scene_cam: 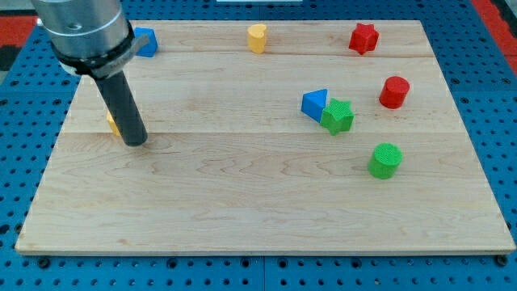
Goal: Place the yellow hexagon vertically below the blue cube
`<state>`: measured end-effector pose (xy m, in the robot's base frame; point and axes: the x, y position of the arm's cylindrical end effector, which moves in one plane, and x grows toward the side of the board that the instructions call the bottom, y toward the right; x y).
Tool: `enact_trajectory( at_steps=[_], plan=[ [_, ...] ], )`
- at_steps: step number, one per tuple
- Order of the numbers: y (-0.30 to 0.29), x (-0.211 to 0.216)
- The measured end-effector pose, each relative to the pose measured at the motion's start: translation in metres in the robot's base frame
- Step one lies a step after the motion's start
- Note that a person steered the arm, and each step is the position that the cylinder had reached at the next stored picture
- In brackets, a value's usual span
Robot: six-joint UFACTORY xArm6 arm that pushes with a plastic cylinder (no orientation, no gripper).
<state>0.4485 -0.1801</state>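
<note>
My tip [135, 142] rests on the board at the view's left. A yellow block [112, 124], likely the yellow hexagon, is mostly hidden behind the rod, touching it on the left side just above the tip. The blue cube [145, 41] sits at the view's top left, partly hidden behind the arm's grey body [81, 32]. The yellow block lies below the blue cube and slightly to its left.
A yellow heart [257, 37] and a red star [363, 38] sit along the view's top. A blue triangular block [314, 103] touches a green star [338, 115] right of centre. A red cylinder [394, 92] and a green cylinder [385, 160] stand at the right.
</note>
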Motion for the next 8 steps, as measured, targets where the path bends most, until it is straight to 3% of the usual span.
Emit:
enact_trajectory(
  at_steps=[1,8],
  plan=[
    [-0.001,-0.018],
    [0.046,-0.018]
  ],
)
